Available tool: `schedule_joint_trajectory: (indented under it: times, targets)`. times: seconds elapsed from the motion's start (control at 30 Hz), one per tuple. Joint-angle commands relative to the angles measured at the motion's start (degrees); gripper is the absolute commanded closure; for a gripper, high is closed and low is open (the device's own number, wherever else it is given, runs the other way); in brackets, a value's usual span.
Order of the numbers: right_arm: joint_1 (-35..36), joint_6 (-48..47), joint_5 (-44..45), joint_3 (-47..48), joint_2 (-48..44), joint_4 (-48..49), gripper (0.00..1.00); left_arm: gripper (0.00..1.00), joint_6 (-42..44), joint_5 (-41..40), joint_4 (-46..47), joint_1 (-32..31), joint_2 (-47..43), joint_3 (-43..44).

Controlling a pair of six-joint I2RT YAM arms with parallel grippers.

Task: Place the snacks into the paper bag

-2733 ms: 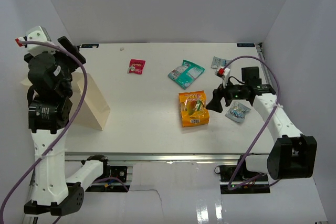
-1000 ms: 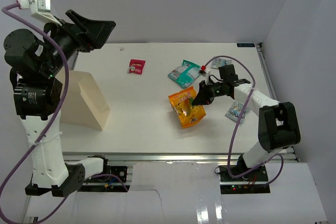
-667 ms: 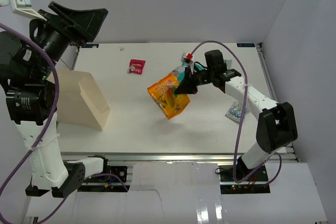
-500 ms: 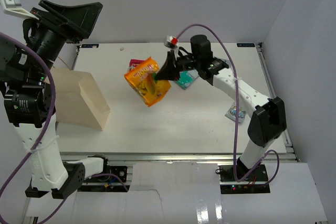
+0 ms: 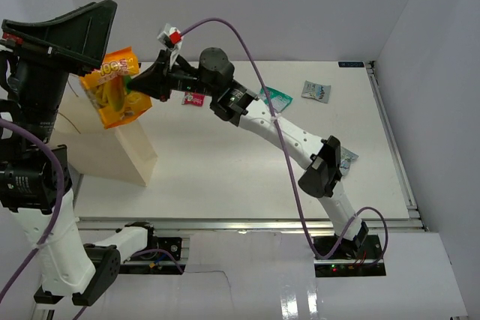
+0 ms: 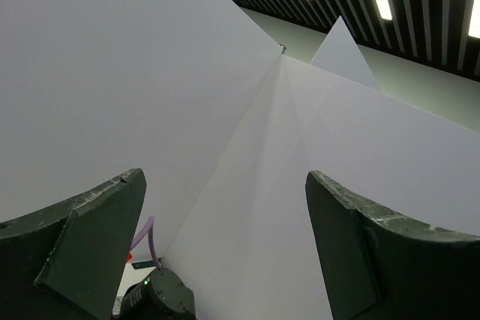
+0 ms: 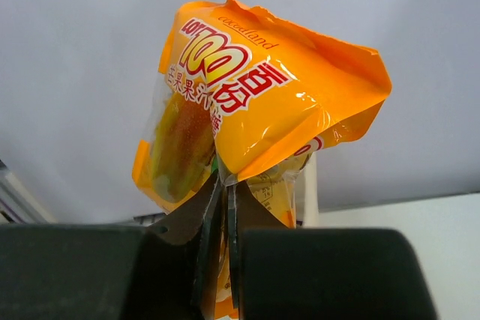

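My right gripper (image 5: pixel 139 84) is shut on the right side of the orange snack packet (image 5: pixel 112 97), holding it in the air over the top of the cream paper bag (image 5: pixel 129 148) at the table's left. In the right wrist view the packet (image 7: pixel 255 103) stands up from the shut jaws (image 7: pixel 225 185). A small red packet (image 5: pixel 195 100) and a teal-and-white packet (image 5: pixel 278 95) lie partly hidden behind the right arm. One silver-blue packet (image 5: pixel 316 91) lies at the back right, another (image 5: pixel 348 157) peeks out beside the arm. My left gripper (image 5: pixel 88 29) is raised high above the bag, open and empty (image 6: pixel 225 252).
The right arm stretches diagonally across the table from its base (image 5: pixel 341 237) to the bag. White walls enclose the table at the back and on both sides. The left wrist view faces the walls and the ceiling lights.
The right arm has carried the orange packet up and left from mid-table to over the bag. The left gripper has risen and stayed open.
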Motion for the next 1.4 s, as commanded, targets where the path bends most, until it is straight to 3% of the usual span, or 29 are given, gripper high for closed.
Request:
schedule_joint_trajectory:
  times: [0.0,0.4,0.7,0.87,1.0,1.37]
  targets:
    - [2.8,-0.2,10.3,6.4,-0.5,12.8,0.92,0.02,-1.7,0.1,0.8,0.3,-0.7,-1.3]
    - [10.8,-14.6,30.2,5.5,5.1,24.0,0.92,0.02,-3.4,1.3,-0.2,0.3,-2.0,-1.8]
    - [15.5,-25.2,33.3,4.8,8.3,28.9,0.92,0.02,-4.5,2.8,-0.5,0.3,-1.6,-3.0]
    - [15.9,-27.3,34.1,3.9,8.8,29.5,0.76,0.02,-4.4,3.1,-0.5,0.3,-2.4,-4.2]
    - [15.8,-28.0,33.4,3.3,8.7,29.3,0.47,0.02,-4.6,3.3,-0.5,0.3,-2.9,-5.3]
    - [15.2,-29.0,30.7,2.9,6.2,27.5,0.45,0.02,-3.7,4.6,-2.8,0.3,-3.5,-7.5]
